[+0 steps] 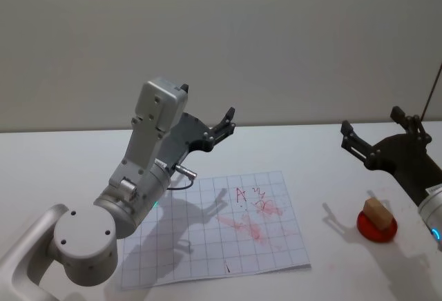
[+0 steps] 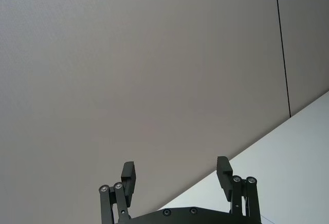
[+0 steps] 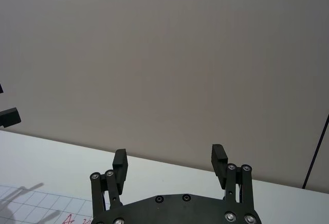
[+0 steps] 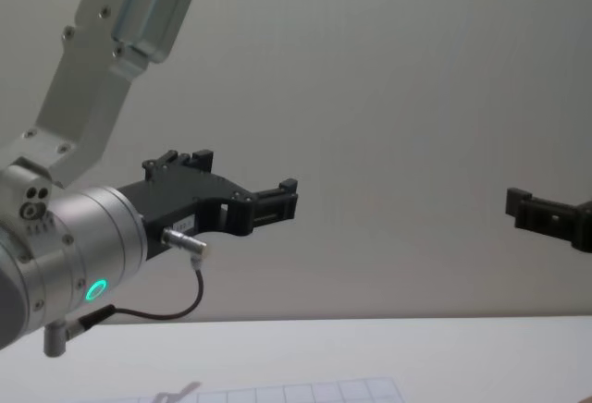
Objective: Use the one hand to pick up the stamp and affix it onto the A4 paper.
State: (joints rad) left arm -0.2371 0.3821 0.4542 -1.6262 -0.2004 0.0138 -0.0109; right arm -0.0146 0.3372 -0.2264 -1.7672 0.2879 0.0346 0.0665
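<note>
Plain grey wall backs a white surface on which the A4 paper lies flat. It is a gridded sheet with red marks near its middle: a handwritten letter, some scribbles and pinkish smears.

To the robot's right of the sheet, well apart from its edge, the stamp sits on a round red pad. It is a small light-brown wooden block, and nothing touches it.

The left gripper hangs in the air over the far edge of the paper, pointing away from the robot toward the wall. Its two fingers are spread wide with nothing between them, as the left wrist view shows against the bare wall. From the chest view it juts out level, well above the surface, and a green light ring glows on the wrist behind it.

The right gripper is raised on the robot's right, beyond the stamp and above it, clear of both block and pad. Its fingers are parted and empty in the right wrist view, where a corner of the gridded sheet shows below. Its tip enters the chest view from the right edge, at about the same height as the left one. A thin dark cable runs down the wall behind it.
</note>
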